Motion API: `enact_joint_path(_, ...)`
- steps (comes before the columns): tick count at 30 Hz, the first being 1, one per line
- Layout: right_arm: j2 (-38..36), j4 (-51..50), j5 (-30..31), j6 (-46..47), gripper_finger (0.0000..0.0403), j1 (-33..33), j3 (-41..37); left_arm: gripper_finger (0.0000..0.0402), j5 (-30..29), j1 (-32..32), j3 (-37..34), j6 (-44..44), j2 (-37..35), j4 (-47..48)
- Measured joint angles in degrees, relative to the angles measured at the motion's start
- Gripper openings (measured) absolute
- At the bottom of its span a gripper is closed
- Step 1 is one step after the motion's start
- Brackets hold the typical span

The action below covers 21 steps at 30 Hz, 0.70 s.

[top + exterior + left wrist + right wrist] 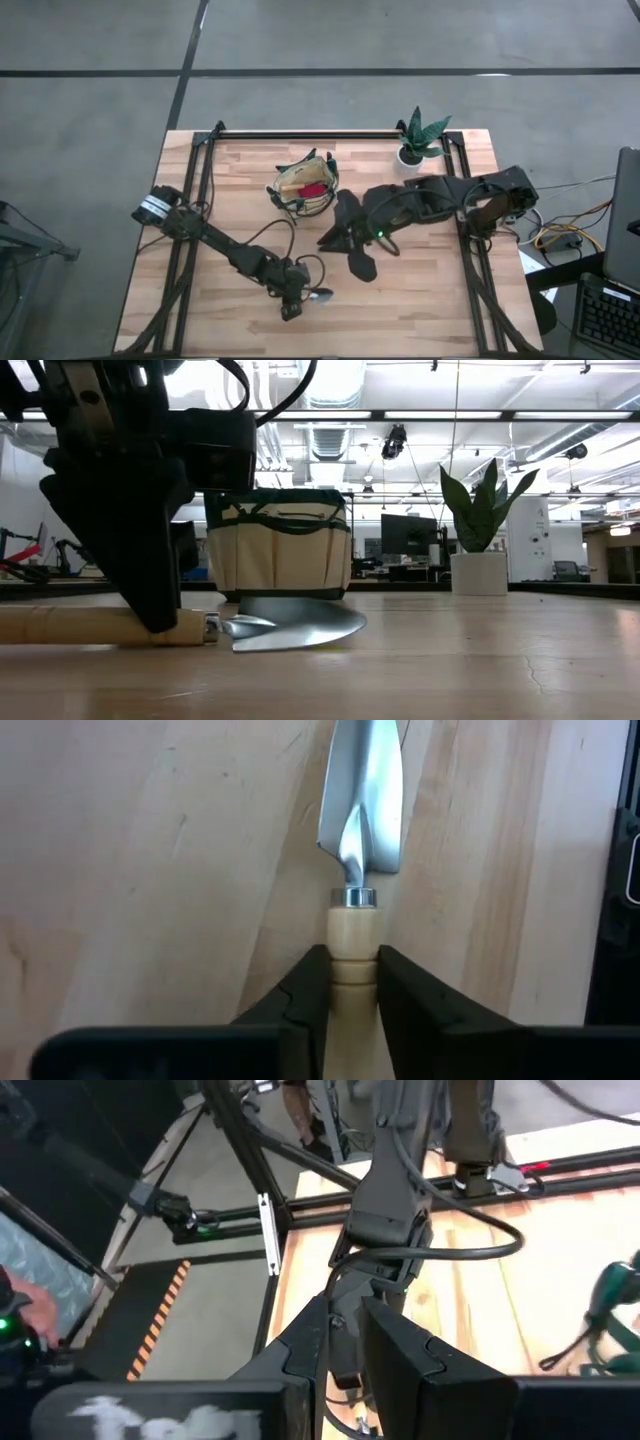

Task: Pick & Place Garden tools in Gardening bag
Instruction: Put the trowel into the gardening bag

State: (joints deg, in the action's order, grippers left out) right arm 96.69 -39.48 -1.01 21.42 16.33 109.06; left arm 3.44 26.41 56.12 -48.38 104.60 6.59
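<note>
The left gripper [352, 982] has its two dark fingers [303, 995] clamped on the pale wooden handle of a trowel [355, 935], just behind the metal collar where the silver blade begins. In the low view the same gripper [160, 615] stands down at the table [450, 660], and the trowel [290, 628] lies flat on the wood, its handle running out to one side and its blade resting on the boards in front of the gardening bag [278, 550]. From above, this gripper [293, 303] sits near the front edge of the table, left of centre, with the trowel's blade [322, 295] showing just beside it.

The gardening bag [304, 184] stands upright toward the back of the table, well apart from the left gripper, with a red piece [313, 189] visible inside it. A potted plant [418, 138] stands at the back right.

The right gripper [336, 232] hangs over the middle of the table, just right of the bag. In its wrist view its fingers [395, 1355] stand close together with a narrow gap, holding nothing
</note>
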Motion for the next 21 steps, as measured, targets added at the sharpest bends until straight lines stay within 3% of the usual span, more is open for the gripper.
enact_joint_path(12,-3.3,-5.8,6.0,0.6,0.0057,-0.5,0.0,0.007,-2.1,-1.7,-0.4,-1.0,-2.2,-0.1)
enact_joint_path(17,-3.3,-10.1,12.2,1.8,0.0057,-0.6,0.0,0.0069,-6.9,-2.9,-0.4,-1.1,-8.3,0.5)
enact_joint_path(21,-3.7,-7.5,12.8,1.6,0.0057,-1.8,0.2,0.0069,-10.2,-4.8,-0.4,-0.7,-15.0,0.6)
